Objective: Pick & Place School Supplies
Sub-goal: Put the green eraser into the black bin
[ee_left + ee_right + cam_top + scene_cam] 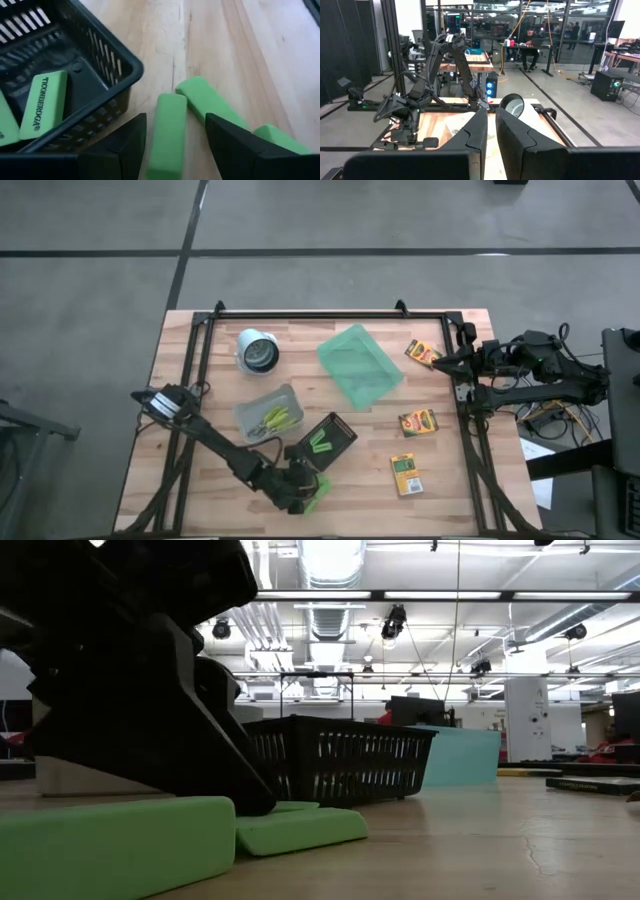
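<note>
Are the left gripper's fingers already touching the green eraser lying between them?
Apart. The left wrist view shows the left gripper open, bare wood visible between each finger and the eraser.

Bright overhead lighting; low view's foreground blurred.

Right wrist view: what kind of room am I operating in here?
Likely a robotics lab or workshop: another robot arm rig stands on a neighbouring table, a person sits at a desk behind, and exposed ducts run overhead.
</note>
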`<action>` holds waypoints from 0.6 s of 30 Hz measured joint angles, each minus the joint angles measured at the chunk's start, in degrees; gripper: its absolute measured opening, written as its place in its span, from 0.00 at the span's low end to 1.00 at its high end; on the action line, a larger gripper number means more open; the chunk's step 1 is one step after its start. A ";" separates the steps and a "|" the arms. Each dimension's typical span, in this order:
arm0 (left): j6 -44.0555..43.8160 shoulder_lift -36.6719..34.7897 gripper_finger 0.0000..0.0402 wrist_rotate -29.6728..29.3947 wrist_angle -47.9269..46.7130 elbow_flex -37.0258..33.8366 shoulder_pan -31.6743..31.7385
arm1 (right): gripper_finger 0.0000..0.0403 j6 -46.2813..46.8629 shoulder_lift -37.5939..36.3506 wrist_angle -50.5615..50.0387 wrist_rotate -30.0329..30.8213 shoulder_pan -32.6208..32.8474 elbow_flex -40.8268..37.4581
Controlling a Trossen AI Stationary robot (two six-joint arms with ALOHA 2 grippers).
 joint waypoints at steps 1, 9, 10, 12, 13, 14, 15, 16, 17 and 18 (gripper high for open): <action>0.08 0.00 0.52 -0.02 -0.35 -0.02 0.04 | 0.09 0.00 0.00 -0.01 0.01 0.00 0.01; 0.12 -0.79 0.52 -0.02 -3.39 1.12 0.04 | 0.09 0.00 0.00 0.00 -0.01 0.00 0.01; 0.46 -0.90 0.52 0.00 -3.46 1.22 0.07 | 0.09 0.00 -0.01 -0.01 -0.01 0.00 0.00; 0.61 -0.98 0.52 -0.04 -4.15 1.13 0.24 | 0.09 0.00 -0.02 0.00 -0.01 0.00 0.01; 0.40 -0.98 0.52 0.03 -4.51 1.09 0.30 | 0.09 0.00 0.00 0.00 -0.01 0.00 0.01; -0.05 -0.98 0.52 0.01 -5.08 1.06 0.37 | 0.09 0.00 -0.02 -0.02 -0.01 0.00 0.01; -0.38 -0.98 0.52 0.00 -5.36 1.04 0.37 | 0.09 0.00 0.00 0.00 0.00 0.00 0.00; -0.62 -0.98 0.52 -0.04 -5.38 1.03 0.38 | 0.09 0.00 0.00 0.00 0.00 0.00 0.00; -0.73 -0.98 0.52 -0.04 -5.50 1.03 0.39 | 0.09 0.00 0.00 -0.02 -0.01 -0.01 0.01; -1.02 -0.98 0.52 -0.04 -5.77 1.02 0.37 | 0.09 0.00 -0.01 -0.01 -0.01 0.00 0.01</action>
